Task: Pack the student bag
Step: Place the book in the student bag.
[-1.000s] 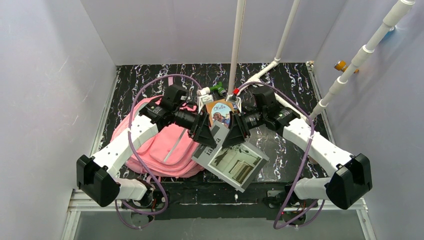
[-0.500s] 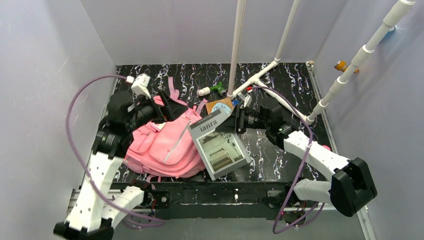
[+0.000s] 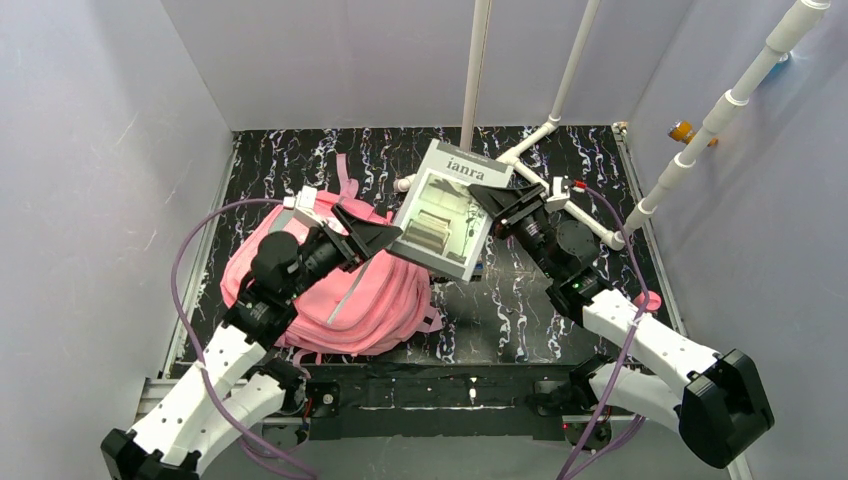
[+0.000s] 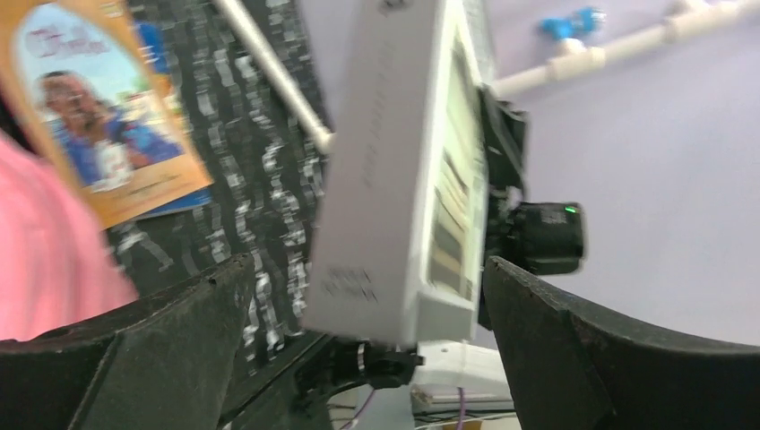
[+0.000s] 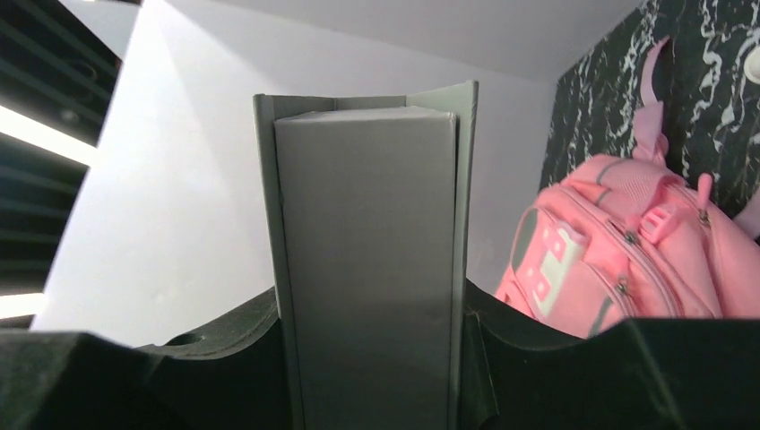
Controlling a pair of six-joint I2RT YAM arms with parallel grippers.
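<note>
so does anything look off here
The grey book hangs tilted in mid-air, pinched at one edge by the right gripper alone; the left gripper stands open near its lower corner. The student bag lies slumped nearby.

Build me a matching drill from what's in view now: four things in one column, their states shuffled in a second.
1 grey book
2 left claw
3 student bag
4 orange booklet

A open wide
B pink, lying on the table
C raised in the right claw
D flat on the table, portrait cover

Pairs: 1-C, 2-A, 3-B, 4-D
</note>
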